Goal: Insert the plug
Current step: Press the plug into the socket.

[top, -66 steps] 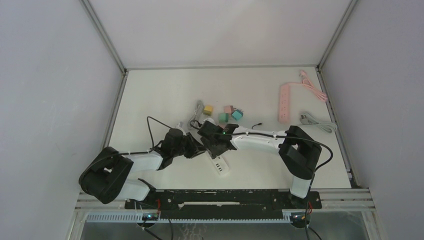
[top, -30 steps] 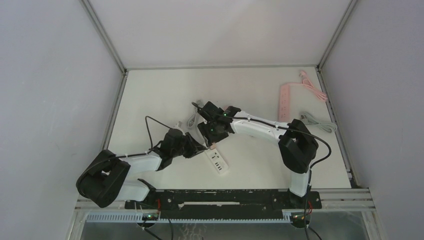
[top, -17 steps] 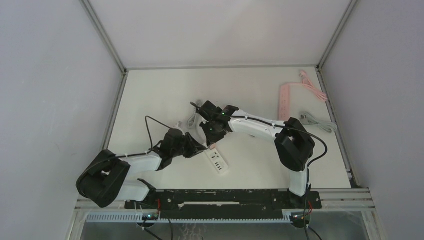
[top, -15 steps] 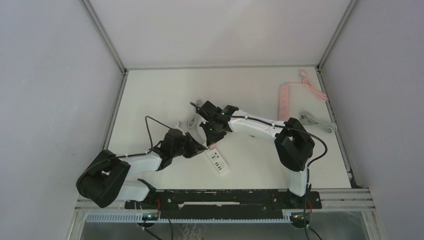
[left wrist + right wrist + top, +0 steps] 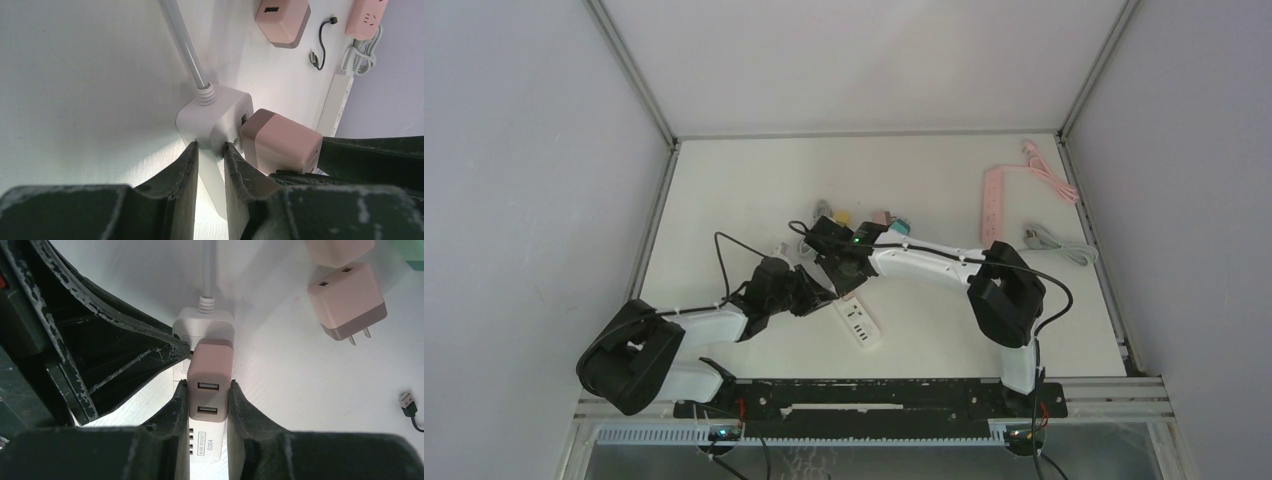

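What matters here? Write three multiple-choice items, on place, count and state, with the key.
1. The pink rectangular USB charger sits: A on the enclosure wall; B against the white plastic power strip; C loose at the table's edge.
2. USB ports on its face: A one; B two; C four.
3. The left gripper is: A wide open; B out of view; C shut on the white strip.
Key: B, it rests on that strip between the right gripper's fingers; B, two slots show; C, its fingers pinch the strip's cord end.
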You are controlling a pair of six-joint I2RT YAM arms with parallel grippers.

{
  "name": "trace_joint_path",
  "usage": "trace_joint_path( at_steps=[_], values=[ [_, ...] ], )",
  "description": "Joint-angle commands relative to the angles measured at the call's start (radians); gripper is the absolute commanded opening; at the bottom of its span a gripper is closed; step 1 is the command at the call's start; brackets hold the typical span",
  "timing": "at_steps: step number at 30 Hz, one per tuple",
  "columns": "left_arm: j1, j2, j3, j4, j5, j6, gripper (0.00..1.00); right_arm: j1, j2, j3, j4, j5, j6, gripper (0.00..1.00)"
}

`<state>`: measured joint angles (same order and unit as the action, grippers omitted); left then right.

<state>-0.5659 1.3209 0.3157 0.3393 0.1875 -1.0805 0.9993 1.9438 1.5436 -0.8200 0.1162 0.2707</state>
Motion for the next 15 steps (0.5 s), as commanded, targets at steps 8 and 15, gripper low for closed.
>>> trace_joint_path(
  at_steps=[8, 15],
  values=[
    [-0.002, 0.018, -0.038, -0.043, -0.059, 0.036, 0.28, 0.013, 0.066, -0.118, -0.010, 0.012, -0.011, 0.00],
    [-0.002, 0.017, -0.040, -0.043, -0.060, 0.033, 0.28, 0.034, 0.149, -0.047, -0.050, 0.022, -0.028, 0.00]
  ],
)
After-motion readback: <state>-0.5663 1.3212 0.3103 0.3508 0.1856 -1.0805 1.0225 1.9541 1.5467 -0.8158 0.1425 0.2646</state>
